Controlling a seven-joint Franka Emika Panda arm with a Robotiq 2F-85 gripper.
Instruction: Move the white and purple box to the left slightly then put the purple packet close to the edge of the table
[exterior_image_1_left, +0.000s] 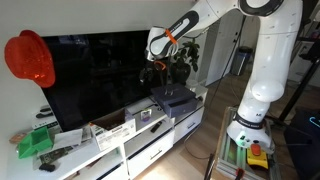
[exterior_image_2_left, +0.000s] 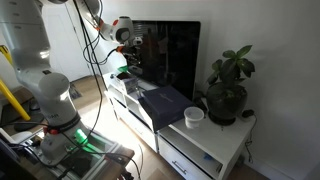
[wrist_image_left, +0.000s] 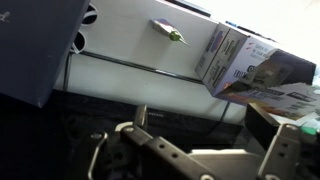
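Wrist view, looking past the gripper (wrist_image_left: 205, 150) at the bottom of the picture. Its two metal fingers (wrist_image_left: 140, 128) stand wide apart, and only the black TV shows between them. Beyond lies the flat white top of the table (wrist_image_left: 130, 45), tilted in the frame. At the right, the white and purple box (wrist_image_left: 245, 65) sits at an angle, its printed sides facing the camera. A dark grey box-shaped device (wrist_image_left: 35, 45) fills the upper left corner. Between them, well apart from both, lies a slim object with a green tip (wrist_image_left: 168, 31).

Print on the white and purple box (wrist_image_left: 250, 65) is unreadably blurred.
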